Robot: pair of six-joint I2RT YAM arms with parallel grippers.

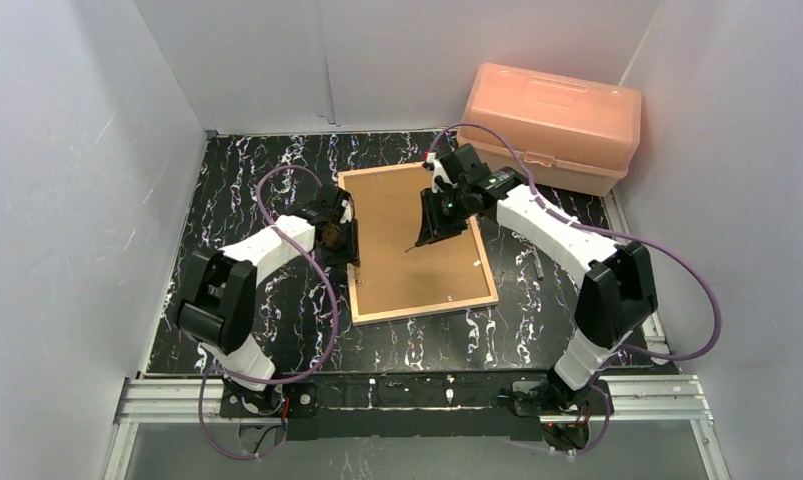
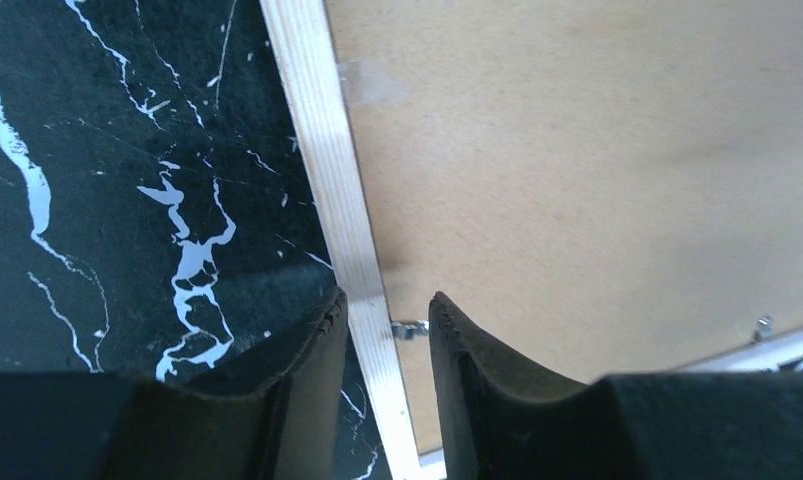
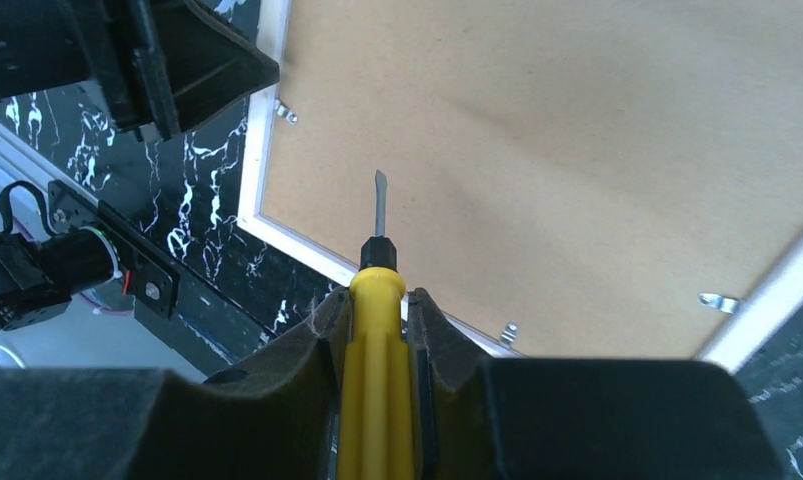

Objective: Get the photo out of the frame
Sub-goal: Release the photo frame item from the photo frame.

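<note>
Left fingers (image 2: 297, 385) apart, one on each side of the frame (image 2: 322, 120) edge. Right fingers (image 3: 315, 355) tight on a yellow screwdriver (image 3: 377, 400). Frame flat, brown back up, on a black table (image 1: 267, 180) with white streaks. White walls (image 1: 77, 150) around; pink box (image 1: 552, 115) far right.

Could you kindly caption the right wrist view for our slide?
Right gripper holds a yellow screwdriver over the backing board of the face-down frame.

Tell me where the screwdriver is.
In the right wrist view, the yellow screwdriver is gripped by the right hand, its tip over the brown backing board.
</note>
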